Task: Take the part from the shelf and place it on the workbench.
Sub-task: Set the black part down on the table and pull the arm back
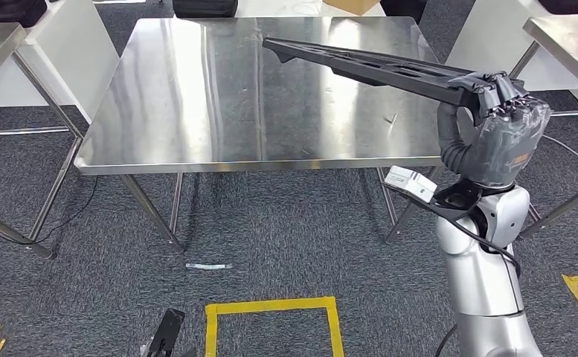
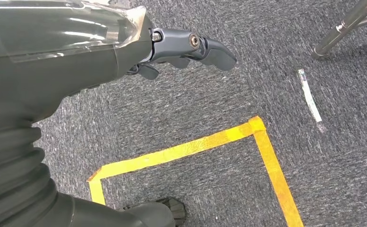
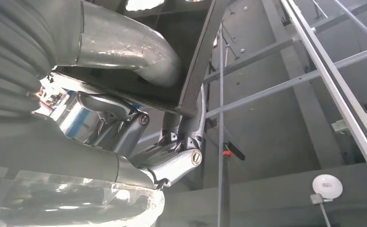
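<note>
A long flat black part [image 1: 367, 65] is held level above the steel workbench [image 1: 196, 111], reaching from the right side toward the table's middle. My right hand [image 1: 498, 111] grips its near end beside the table's right edge. In the right wrist view the fingers [image 3: 172, 165] wrap the part's dark edge [image 3: 200, 61] with the thumb over it. My left hand [image 2: 181, 49] hangs over the carpet with its fingers apart and nothing in them.
Steel tables stand at the left [image 1: 62, 44] and right [image 1: 561, 30] of the workbench. Yellow tape [image 1: 271, 309] marks a square on the grey carpet in front. A small white strip [image 1: 208, 265] lies on the floor under the table's front edge.
</note>
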Controlling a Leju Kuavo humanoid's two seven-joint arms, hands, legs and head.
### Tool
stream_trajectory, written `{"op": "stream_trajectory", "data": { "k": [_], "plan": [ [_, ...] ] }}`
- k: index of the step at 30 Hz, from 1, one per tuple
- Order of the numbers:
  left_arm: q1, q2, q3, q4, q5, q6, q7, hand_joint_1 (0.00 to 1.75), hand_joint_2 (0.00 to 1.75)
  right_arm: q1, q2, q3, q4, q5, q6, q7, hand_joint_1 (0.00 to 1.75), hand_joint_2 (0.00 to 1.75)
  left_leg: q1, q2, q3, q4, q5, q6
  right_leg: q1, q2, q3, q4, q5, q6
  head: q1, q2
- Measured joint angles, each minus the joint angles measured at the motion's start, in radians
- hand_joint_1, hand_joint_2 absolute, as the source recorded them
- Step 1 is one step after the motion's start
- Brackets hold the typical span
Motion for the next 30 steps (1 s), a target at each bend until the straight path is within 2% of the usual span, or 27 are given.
{"op": "stream_trajectory", "data": {
  "k": [8,22,24,26,28,30],
  "plan": [
    [0.0,0.0,0.0,0.0,0.0,0.0,0.0,0.0,1.75,0.001,0.005,-0.011,0.002,-0.004,0.0,-0.013,1.75,1.75,-0.001,0.0,0.0,0.0,0.001,0.006,0.0,0.0,0.0,-0.002,0.004,0.007,0.0,0.0],
    [-0.001,-0.002,0.0,0.0,-0.001,0.0,0.0,0.0,1.75,0.001,0.005,-0.024,0.006,-0.008,0.0,-0.02,1.75,1.75,0.003,0.001,0.0,0.0,0.002,0.006,0.004,0.0,0.0,-0.002,0.004,0.007,-0.001,0.0],
    [-0.001,-0.001,0.0,0.0,0.0,0.0,0.0,0.0,1.75,0.0,0.006,-0.024,0.006,-0.009,0.0,-0.02,1.75,1.75,0.0,0.0,-0.001,-0.001,0.0,0.013,-0.001,-0.001,0.003,-0.009,0.007,0.013,-0.001,0.0],
    [-0.002,-0.002,0.0,0.0,0.002,0.001,-0.001,0.0,1.75,0.0,0.006,-0.025,0.005,-0.008,0.0,-0.02,1.75,1.75,0.003,-0.002,0.012,-0.022,0.007,0.025,-0.002,0.0,0.006,-0.015,0.007,0.023,-0.001,0.0],
    [-0.005,-0.003,0.0,0.0,0.004,0.002,-0.002,0.0,1.75,-0.001,0.005,-0.026,0.005,-0.006,0.0,-0.02,1.75,1.75,0.012,-0.002,0.029,-0.049,0.019,0.034,-0.001,0.012,-0.019,0.04,-0.021,0.02,0.002,0.0],
    [-0.007,-0.005,0.0,0.0,0.005,0.002,-0.002,0.0,1.75,0.004,0.005,-0.027,0.005,-0.004,0.0,-0.019,1.75,1.75,0.014,-0.004,0.033,-0.055,0.022,0.036,-0.006,0.026,-0.084,0.17,-0.071,0.014,0.004,0.0]
  ]
}}
